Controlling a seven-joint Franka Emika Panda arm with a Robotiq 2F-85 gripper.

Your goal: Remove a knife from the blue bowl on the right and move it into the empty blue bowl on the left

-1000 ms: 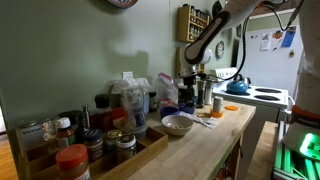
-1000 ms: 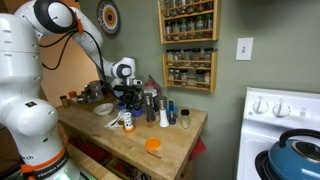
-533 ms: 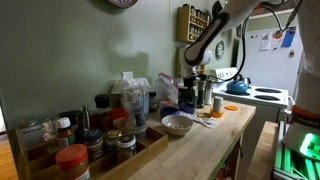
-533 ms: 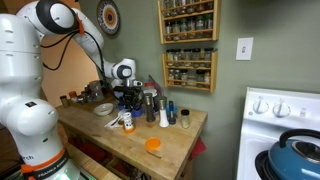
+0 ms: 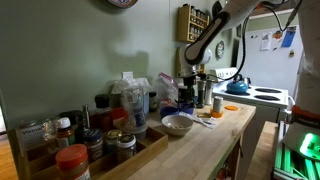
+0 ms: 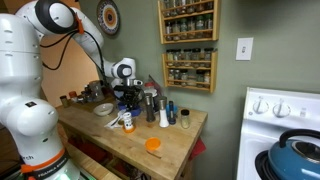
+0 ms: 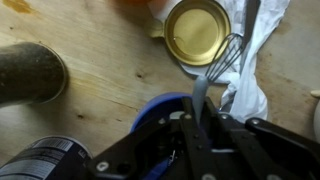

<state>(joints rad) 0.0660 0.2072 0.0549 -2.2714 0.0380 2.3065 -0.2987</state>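
Observation:
In the wrist view my gripper (image 7: pixel 197 118) is shut on a grey knife, which sticks up between the fingers. It hangs right over a blue bowl (image 7: pixel 157 109), which the fingers mostly hide. In both exterior views the gripper (image 5: pixel 190 82) (image 6: pixel 128 93) is low over the clutter at the back of the wooden counter. The knife is too small to make out there. I can see two blue bowls near the gripper.
A round gold metal lid and a white cloth (image 7: pixel 262 40) lie just beyond the bowl. A dark cylinder (image 7: pixel 30 70) stands beside it. A pale bowl (image 5: pixel 177 124), spice jars (image 5: pixel 72 158), bottles (image 6: pixel 165 112), an orange lid (image 6: pixel 152 145) and a blue kettle (image 5: pixel 237 86) are around.

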